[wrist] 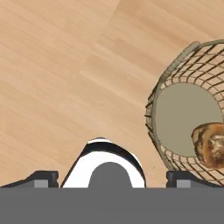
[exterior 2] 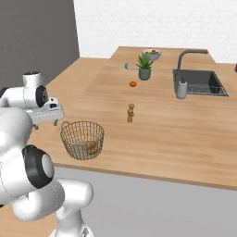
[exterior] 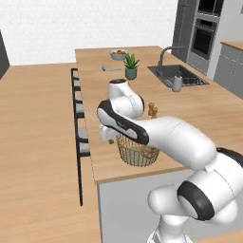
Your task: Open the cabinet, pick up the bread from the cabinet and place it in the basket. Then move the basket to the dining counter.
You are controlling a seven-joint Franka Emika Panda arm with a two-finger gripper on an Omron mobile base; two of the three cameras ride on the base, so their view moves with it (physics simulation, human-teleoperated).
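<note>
the gripper (wrist: 105, 177) hangs with its fingers spread wide and nothing between them, just beside the basket (wrist: 188, 113) and clear of its rim. the basket stands upright on the dining counter (exterior 2: 185, 134), near the edge closest to the robot, with the bread (wrist: 210, 144) lying on its base. judging from this, the carry is done and the step in hand is letting go and backing off. to do it well, lift straight up and away from the rim first, fingers kept apart, so no finger hooks the wire and drags the basket toward the edge.
</note>
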